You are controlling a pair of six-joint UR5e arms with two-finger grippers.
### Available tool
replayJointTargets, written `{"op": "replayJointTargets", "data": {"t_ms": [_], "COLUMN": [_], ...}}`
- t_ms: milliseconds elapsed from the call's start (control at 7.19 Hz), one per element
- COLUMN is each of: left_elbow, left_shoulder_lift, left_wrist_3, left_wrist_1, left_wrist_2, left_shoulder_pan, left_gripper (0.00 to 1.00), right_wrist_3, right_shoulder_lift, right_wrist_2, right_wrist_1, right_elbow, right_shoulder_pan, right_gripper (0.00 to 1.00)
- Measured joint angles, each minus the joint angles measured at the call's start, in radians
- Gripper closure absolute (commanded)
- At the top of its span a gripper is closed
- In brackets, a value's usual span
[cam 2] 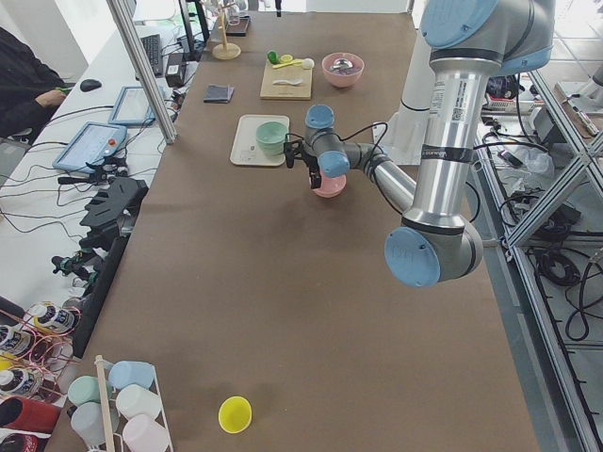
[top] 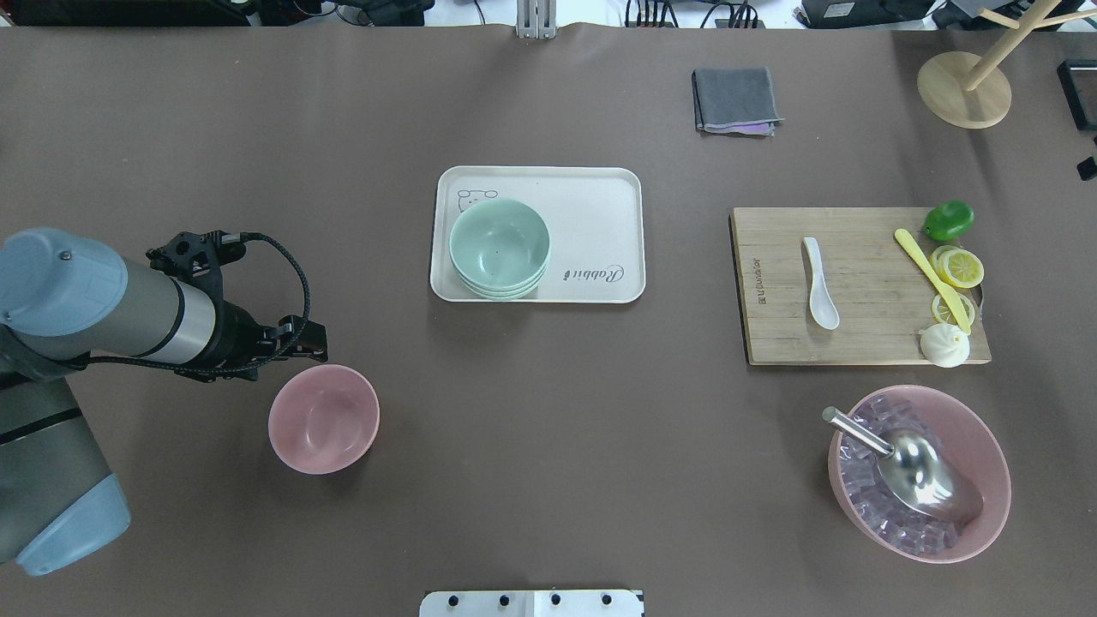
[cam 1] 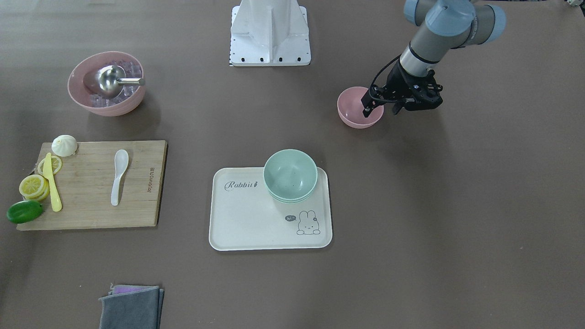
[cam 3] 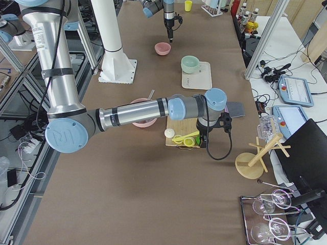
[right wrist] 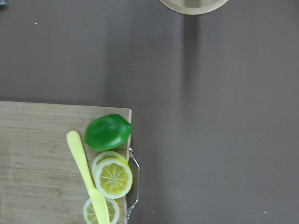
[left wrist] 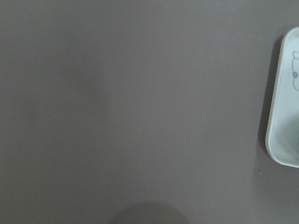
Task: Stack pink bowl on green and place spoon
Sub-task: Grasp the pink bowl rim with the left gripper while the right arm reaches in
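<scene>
Left end effector [cam 1: 380, 111], fingers [cam 1: 368, 106] spread front-on, hangs by the pink bowl's [cam 1: 351, 108] rim; overhead hides that gap.

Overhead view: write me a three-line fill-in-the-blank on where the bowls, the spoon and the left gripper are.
1. The green bowls stand stacked on the ____.
2. The white spoon lies on the ____.
3. The left gripper hangs open by the rim of the ____.

Missing words: tray; cutting board; small pink bowl.
</scene>
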Motion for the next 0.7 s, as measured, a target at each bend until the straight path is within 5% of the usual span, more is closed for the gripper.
{"op": "replayJointTargets", "data": {"t_ms": [417,557,696], "left_elbow": [0.012,0.022,0.030], "left_shoulder_lift": [0.080,0.081,0.076], "left_wrist_3": [-0.003,-0.005,-0.005], "left_wrist_1": [-0.102,-0.116,-0.121], "left_wrist_2": [0.005,0.005,0.004], "left_shoulder_pan": [0.044,0.070,0.090], "left_gripper": [0.14,0.41,0.83], "right_wrist_3": [0.239,0.286,0.315], "right_shoulder_lift": [0.098,0.125,0.148], "right_wrist_2": [-0.003,-0.009,-0.015], "right_wrist_1": [0.000,0.000,0.000], "right_elbow": [0.048,0.048,0.044], "right_shoulder_pan": [-0.134,-0.174,-0.207], "right_gripper": [0.00,0.00,0.00]}}
